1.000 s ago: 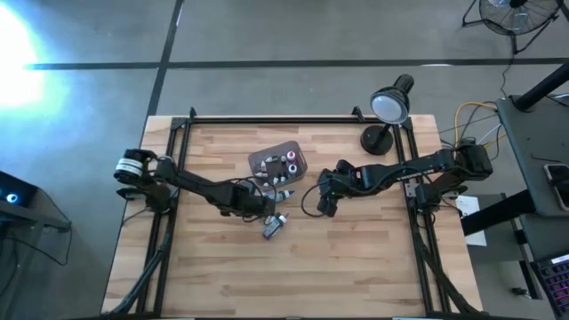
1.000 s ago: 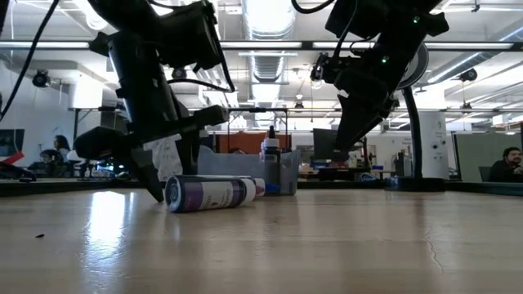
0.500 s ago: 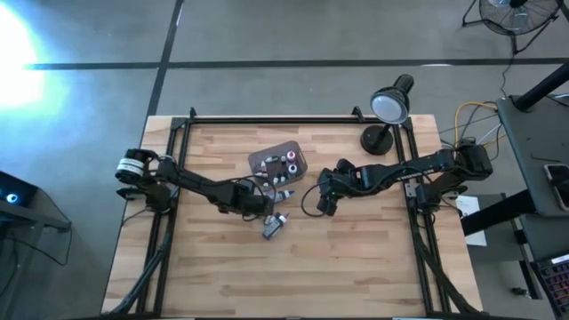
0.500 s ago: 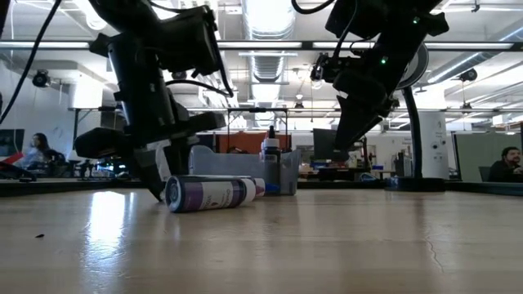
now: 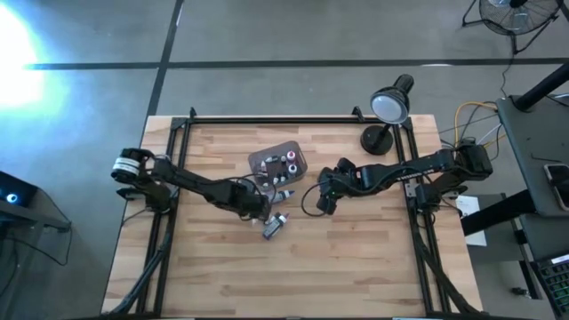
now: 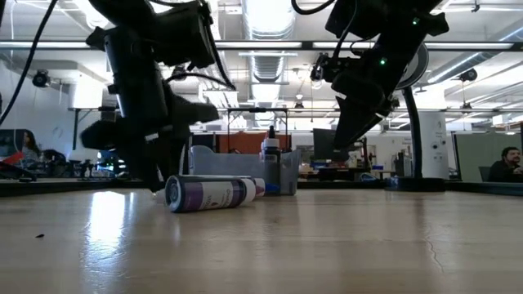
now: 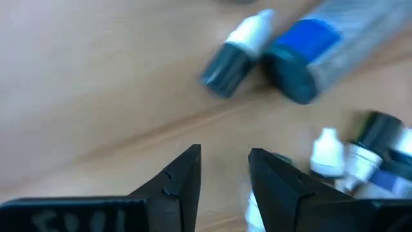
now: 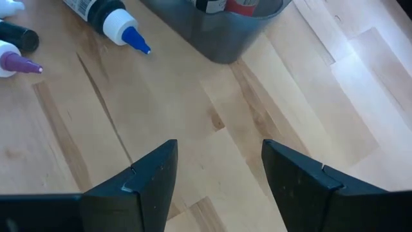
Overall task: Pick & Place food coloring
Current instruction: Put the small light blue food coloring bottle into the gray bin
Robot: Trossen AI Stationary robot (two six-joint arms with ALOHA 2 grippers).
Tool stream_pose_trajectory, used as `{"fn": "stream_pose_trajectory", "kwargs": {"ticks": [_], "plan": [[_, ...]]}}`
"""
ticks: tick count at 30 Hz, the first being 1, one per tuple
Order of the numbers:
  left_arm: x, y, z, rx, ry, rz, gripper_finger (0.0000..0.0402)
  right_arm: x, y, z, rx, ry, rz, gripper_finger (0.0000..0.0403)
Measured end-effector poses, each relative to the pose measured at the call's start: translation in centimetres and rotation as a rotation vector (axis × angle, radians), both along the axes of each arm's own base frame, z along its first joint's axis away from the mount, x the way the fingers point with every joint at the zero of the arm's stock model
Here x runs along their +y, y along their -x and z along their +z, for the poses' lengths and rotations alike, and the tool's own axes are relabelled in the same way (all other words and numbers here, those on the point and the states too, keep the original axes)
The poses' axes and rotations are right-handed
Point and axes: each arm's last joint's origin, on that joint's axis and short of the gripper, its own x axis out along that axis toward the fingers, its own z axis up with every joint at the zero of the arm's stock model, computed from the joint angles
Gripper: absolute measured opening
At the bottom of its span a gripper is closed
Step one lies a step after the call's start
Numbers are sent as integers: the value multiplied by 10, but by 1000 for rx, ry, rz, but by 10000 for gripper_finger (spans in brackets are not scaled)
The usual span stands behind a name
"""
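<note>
Left gripper point(image 5: 260, 206): low over the table point(image 5: 356, 267), a little to 9 o'clock of the table's middle, just beside the lying bottles. In the left wrist view its fingers point(image 7: 177, 183) stand apart with a narrow gap, and nothing is between them.

Right gripper point(image 5: 322, 201): hangs above the wood a little to 3 o'clock of the middle. Its fingers point(image 8: 145, 180) are partly open and hold nothing.

Food coloring point(image 5: 283, 193): several small bottles lie on the wood at 6 o'clock of the tub, close together, between the two grippers. Other caps, pink and white, show inside the tub.

Larger bottle point(image 5: 274, 226): it lies on its side at 6 o'clock of the small bottles, nearest to the front edge. In the low view point(image 6: 211, 193) it has a purple and white label.

Tub point(image 5: 276, 164): grey and translucent, it stands at 12 o'clock of the table's middle, apart from both grippers.

Lamp point(image 5: 388, 110): black, at the far right corner, about 2 o'clock.
</note>
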Motion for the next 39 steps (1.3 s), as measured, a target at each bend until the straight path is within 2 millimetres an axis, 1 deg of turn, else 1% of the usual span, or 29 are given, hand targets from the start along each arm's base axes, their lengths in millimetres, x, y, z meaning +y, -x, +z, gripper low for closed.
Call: {"fn": "stream_pose_trajectory", "kwargs": {"ticks": [3,5,7,11,14,16,22,27,30,32,36,39], "plan": [[-1,1,5,10,-53,-201,109,0,0,-1,3,0,-1,219],[-3,1,8,8,-59,-278,109,0,1,-1,5,-1,-2,219],[-3,2,9,3,-50,-302,109,0,1,-2,7,-1,-2,219],[-5,-2,13,-24,-2,-256,109,0,2,-3,7,-7,-12,219],[-10,-3,15,-43,0,-326,109,0,3,-4,9,-9,-16,219],[-16,-4,16,-45,-44,-461,109,0,3,-5,11,-9,-17,219],[-30,-5,20,-25,-243,-993,109,0,5,-7,24,-6,-11,219],[-32,-4,21,9,-365,-1285,110,0,5,-8,28,-9,-9,219],[-32,-2,17,44,-414,-1430,110,0,6,-8,30,-10,-8,219],[-31,-1,15,72,-430,-1496,110,0,6,-8,31,-11,-7,219],[-31,-1,15,80,-469,-1578,110,0,6,-9,32,-11,-8,219],[-30,-2,14,72,-491,-1604,110,0,6,-9,31,-12,-8,219]]}}
